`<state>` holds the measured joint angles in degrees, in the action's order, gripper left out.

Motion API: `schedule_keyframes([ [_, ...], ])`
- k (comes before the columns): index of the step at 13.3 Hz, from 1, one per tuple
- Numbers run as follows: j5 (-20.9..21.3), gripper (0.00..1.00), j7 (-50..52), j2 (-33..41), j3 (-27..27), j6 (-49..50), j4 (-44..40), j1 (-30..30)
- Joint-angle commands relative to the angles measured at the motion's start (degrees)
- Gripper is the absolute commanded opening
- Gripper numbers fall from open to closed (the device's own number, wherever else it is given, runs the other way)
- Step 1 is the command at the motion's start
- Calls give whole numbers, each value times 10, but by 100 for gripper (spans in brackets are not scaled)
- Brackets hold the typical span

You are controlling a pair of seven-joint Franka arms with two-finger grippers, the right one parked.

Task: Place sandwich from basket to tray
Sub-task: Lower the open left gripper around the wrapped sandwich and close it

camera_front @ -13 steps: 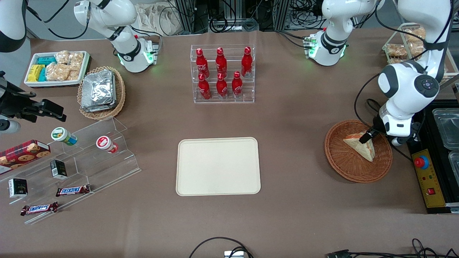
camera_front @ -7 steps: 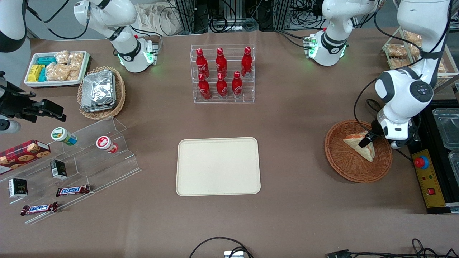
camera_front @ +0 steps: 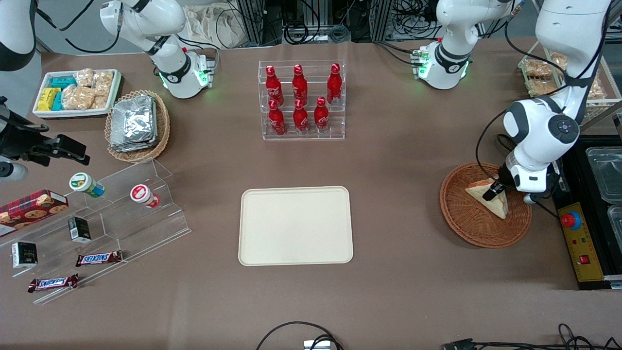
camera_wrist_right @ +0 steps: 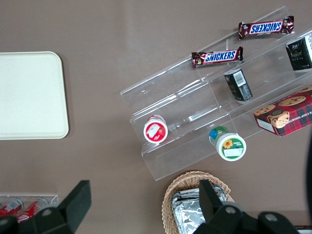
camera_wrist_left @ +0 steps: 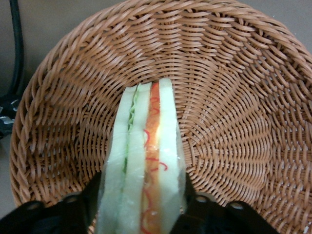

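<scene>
Sandwich (camera_wrist_left: 141, 165) stands on its edge inside the basket (camera_wrist_left: 234, 97), right between the jaws. The gripper (camera_wrist_left: 141, 204) has one finger (camera_wrist_left: 80, 207) on each bread side, hugging it so it can ride to the tray (camera_front: 295, 225).

- The gripper (camera_front: 492, 192) has been moved a little toward the tray end of the basket (camera_front: 474, 228), and the finger tips are now over the sandwich (camera_front: 495, 204) instead of at its edge.
- The arm's big white joint has been shifted the same way and farther from the front camera.
- The sandwich (camera_wrist_left: 144, 165) is now found between the two black fingers (camera_wrist_left: 73, 212), one on each side.
</scene>
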<state>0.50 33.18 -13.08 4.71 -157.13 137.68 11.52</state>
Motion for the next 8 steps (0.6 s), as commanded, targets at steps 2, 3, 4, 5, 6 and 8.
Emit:
schedule_keyframes([
  [2, 6, 22, 8, 2, 3, -11, 1, -1],
  [3, 6, 18, 7, 4, 4, -9, 0, -1],
  [4, 9, 17, 2, 7, 5, -5, -2, -2],
  [5, 10, 15, -17, 12, 6, 2, -4, -2],
  [6, 10, 16, -51, 16, 6, 21, -9, -2],
  [8, 10, 16, -111, 22, 15, 42, -18, -8],
])
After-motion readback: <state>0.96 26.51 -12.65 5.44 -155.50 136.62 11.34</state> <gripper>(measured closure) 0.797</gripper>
